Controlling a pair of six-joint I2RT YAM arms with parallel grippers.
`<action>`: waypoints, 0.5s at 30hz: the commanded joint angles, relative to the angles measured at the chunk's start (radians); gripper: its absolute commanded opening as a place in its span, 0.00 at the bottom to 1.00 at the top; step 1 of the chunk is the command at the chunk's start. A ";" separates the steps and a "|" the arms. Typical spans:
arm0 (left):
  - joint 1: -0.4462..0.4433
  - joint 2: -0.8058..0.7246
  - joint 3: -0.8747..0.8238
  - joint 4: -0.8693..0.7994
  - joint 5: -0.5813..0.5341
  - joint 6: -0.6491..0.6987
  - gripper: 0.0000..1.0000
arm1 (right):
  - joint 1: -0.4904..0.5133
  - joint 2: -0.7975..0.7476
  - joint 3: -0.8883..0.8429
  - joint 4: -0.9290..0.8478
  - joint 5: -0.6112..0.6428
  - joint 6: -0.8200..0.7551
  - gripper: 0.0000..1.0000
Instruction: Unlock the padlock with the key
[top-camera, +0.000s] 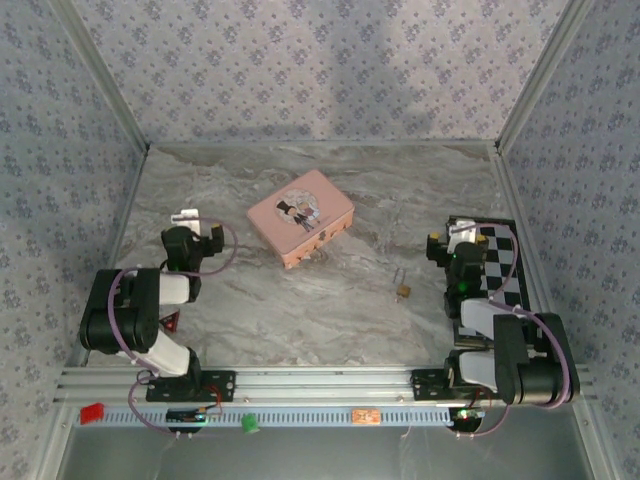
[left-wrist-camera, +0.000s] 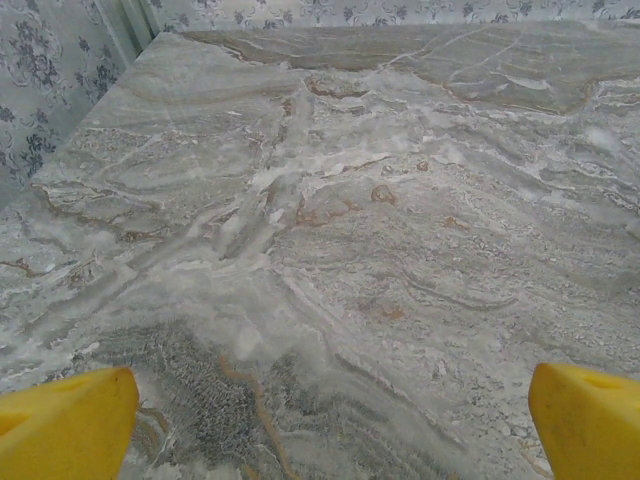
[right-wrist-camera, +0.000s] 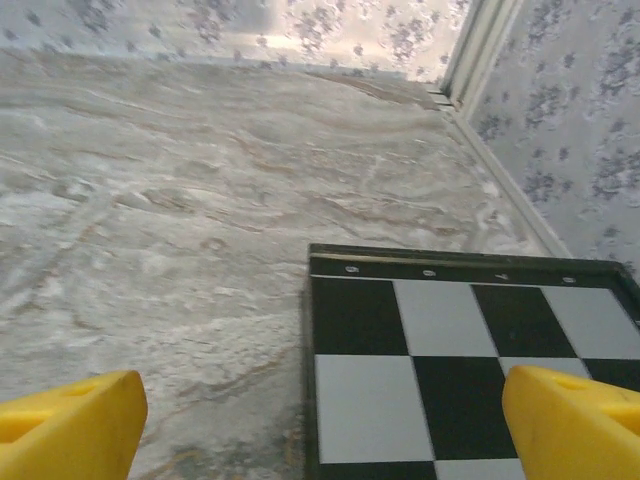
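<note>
One marble table (top-camera: 330, 320) bears everything. A checkered board (top-camera: 503, 262) lies at its right side, a pink tin (top-camera: 300, 230) near the middle. The left gripper (left-wrist-camera: 330, 425) and the right gripper (right-wrist-camera: 320, 425) both stand spread wide, grasping nothing. The small brass padlock (top-camera: 403, 290) lies on the table, between tin and board, nearer than the tin.

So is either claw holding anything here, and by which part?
Nothing is held. The left claw and right claw both stand open with bare gaps; the padlock lies untouched on the table.
</note>
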 joint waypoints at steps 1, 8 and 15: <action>0.003 -0.001 0.013 -0.005 0.020 -0.018 1.00 | 0.044 -0.008 -0.004 0.055 -0.037 -0.047 0.99; 0.004 -0.001 0.014 -0.006 0.021 -0.017 1.00 | 0.000 0.161 0.006 0.223 -0.153 -0.006 0.99; 0.003 -0.001 0.014 -0.007 0.021 -0.018 1.00 | 0.009 0.270 0.080 0.177 -0.137 -0.018 0.99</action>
